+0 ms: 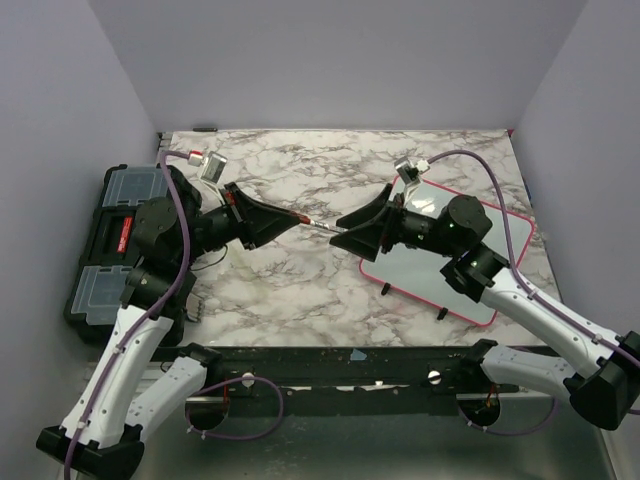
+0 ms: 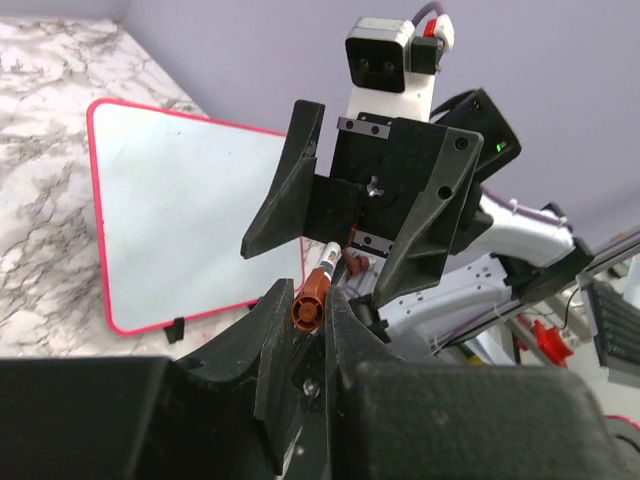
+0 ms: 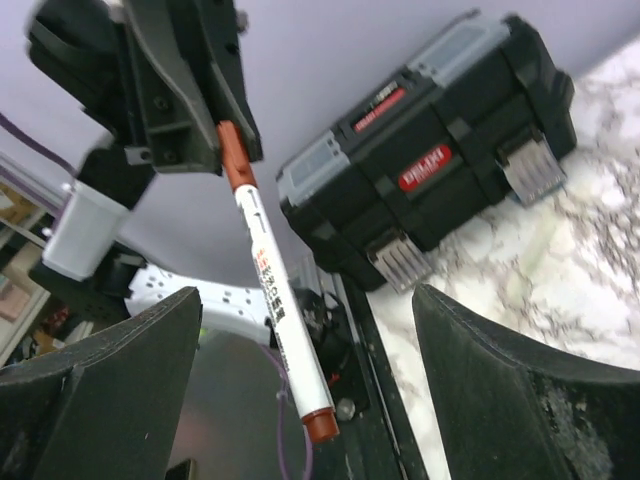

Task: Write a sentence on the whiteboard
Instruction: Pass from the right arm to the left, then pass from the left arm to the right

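A white marker [image 1: 313,224] with brown ends hangs level in the air between the two arms. My left gripper [image 1: 290,218] is shut on one brown end [image 2: 311,305]. My right gripper [image 1: 350,225] stands open, and the marker's other end [image 3: 318,424] lies between its wide-apart fingers [image 3: 120,390] without touching them. The whiteboard [image 1: 470,285], glossy white with a pink-red frame, stands propped at a slant on the table at the right, under the right arm. Its visible surface [image 2: 180,210] is blank; the sentence is not in view.
A black toolbox [image 1: 105,240] with grey latches sits at the table's left edge, beside the left arm, and also shows in the right wrist view [image 3: 430,160]. The marble tabletop [image 1: 300,170] runs back to the lilac walls.
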You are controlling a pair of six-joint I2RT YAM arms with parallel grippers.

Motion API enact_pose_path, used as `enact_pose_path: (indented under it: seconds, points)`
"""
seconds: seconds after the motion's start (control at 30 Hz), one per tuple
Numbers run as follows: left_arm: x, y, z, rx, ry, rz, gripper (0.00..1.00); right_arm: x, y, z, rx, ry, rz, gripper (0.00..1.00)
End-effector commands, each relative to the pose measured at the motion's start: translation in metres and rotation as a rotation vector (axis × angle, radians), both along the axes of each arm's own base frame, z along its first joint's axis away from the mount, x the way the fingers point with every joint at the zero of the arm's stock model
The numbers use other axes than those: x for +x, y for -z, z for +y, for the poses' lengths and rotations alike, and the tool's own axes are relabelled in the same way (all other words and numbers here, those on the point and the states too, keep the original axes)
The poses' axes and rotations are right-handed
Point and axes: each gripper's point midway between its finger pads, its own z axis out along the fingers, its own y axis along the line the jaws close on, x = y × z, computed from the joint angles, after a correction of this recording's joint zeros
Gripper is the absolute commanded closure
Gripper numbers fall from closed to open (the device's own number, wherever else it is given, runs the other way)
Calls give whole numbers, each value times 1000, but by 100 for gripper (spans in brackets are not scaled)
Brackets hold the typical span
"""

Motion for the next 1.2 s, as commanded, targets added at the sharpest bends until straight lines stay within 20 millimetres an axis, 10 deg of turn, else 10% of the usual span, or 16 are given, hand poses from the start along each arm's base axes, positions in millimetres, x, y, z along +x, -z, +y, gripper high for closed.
enact_pose_path:
  seconds: [0.0, 0.67, 1.17]
  points:
    - [6, -18, 4, -107, -52, 12, 100, -4, -50, -4, 199, 7, -58, 13]
    - [8, -28, 0, -215, -14, -6, 100, -9, -67, 5, 252, -75, -65, 54]
    - [10, -21, -3, -170, -5, -12, 100, -8, -63, 9, 246, -91, -53, 64]
